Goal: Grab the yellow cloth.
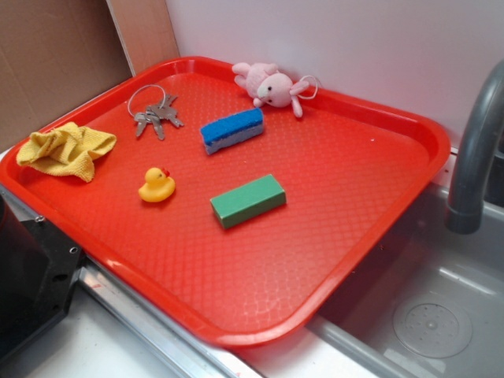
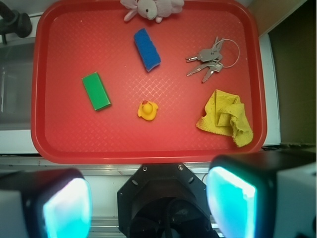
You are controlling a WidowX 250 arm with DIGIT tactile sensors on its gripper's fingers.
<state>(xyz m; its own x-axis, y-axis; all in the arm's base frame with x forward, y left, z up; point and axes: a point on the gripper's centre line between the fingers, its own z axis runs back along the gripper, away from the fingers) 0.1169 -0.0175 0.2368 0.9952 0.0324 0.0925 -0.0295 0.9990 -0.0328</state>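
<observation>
A wrinkled, soft yellow fabric cloth (image 1: 65,150) is lying bunched in folds at the edge of a large red textured plastic tray (image 1: 331,228), in the corner nearest the robot's base in the exterior view and at the right side of the tray in the wrist view. A small hard yellow rubber duck with an orange beak (image 1: 157,186) is sitting near it, apart from the cloth and closer to the tray's middle. A bunch of silver metal keys on a wire ring (image 1: 155,113) is resting beyond the cloth, not touching it. A blue rectangular sponge with a grey underside (image 1: 231,130) and a green rectangular block (image 1: 247,200) are lying flat toward the centre, well apart from each other. A pink plush bunny toy (image 1: 271,86) is sprawling at the far rim. The tray is sitting over a grey sink basin (image 1: 441,307) beside a grey curved faucet (image 1: 475,150).

In the wrist view, the robot's gripper (image 2: 148,206) is hovering above the tray's near edge with its two broad fingers (image 2: 233,203) spread wide apart, gripping nothing and well clear of the cloth.
</observation>
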